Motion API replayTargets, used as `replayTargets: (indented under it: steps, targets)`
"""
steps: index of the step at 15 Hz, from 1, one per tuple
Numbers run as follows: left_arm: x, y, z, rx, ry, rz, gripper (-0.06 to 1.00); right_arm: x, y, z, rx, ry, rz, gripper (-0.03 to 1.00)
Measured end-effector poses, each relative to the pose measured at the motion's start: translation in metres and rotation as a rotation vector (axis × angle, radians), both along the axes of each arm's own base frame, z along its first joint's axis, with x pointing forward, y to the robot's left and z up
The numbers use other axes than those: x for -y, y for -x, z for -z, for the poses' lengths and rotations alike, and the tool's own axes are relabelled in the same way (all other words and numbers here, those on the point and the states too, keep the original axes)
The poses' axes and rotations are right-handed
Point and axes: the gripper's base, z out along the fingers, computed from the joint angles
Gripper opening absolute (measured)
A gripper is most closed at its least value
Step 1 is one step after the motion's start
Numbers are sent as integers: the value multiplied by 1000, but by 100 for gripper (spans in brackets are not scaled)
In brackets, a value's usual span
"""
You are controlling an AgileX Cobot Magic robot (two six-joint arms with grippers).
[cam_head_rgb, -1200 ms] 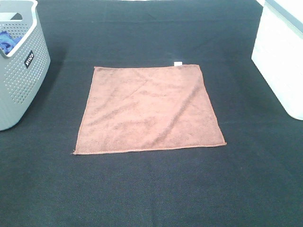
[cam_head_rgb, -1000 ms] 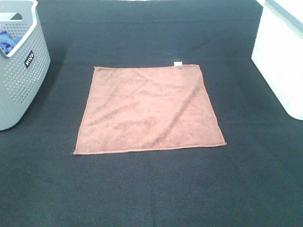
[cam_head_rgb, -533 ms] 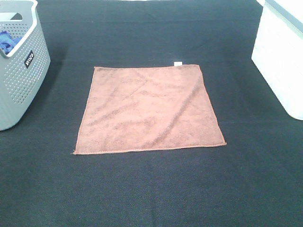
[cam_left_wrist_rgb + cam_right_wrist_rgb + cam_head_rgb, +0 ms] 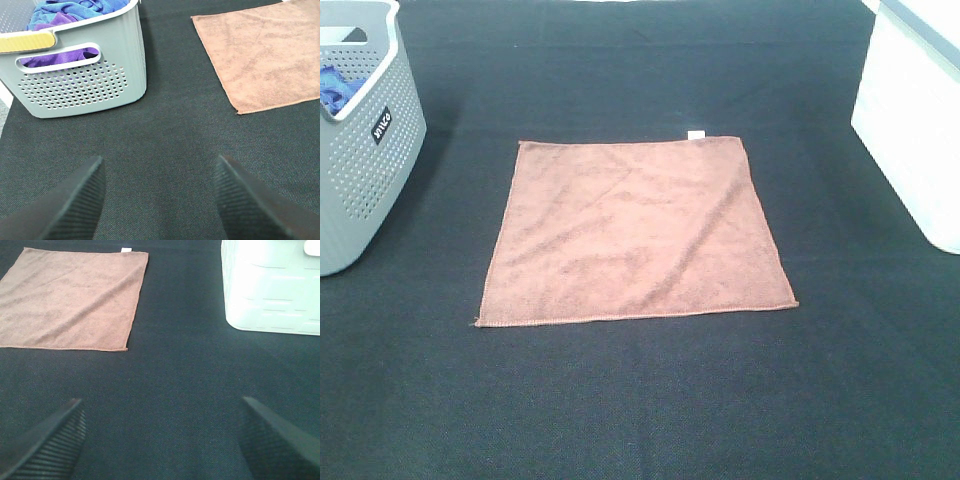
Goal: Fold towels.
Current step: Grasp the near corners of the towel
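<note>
Seen from high up, the square reddish-brown microfibre towel (image 4: pixel 635 232) lies spread flat in the middle of the black cloth surface (image 4: pixel 650 400), its small white tag (image 4: pixel 696 134) at the far edge. A grey perforated plastic basket (image 4: pixel 365 160) stands at the left and a white plastic bin (image 4: pixel 915 130) at the right.

In the left wrist view, the left end effector (image 4: pixel 160 165) is released and empty over bare surface, nearer than the basket and towel.

In the right wrist view, the right end effector (image 4: pixel 161 404) is likewise released and empty.

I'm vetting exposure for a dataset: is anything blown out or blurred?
Exterior high: the white bin is washed out, while the towel is evenly lit and sharp. Right wrist: the bin glares there too. Left wrist: the grey basket is crisp, with no glare.
</note>
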Motion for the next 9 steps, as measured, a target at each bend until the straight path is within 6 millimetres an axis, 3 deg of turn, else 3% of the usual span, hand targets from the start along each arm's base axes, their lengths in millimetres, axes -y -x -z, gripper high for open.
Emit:
replayTargets:
  steps: [9]
  targets:
    - [0, 0, 0, 0, 0, 0, 61, 0, 0, 0, 0, 0, 0, 78]
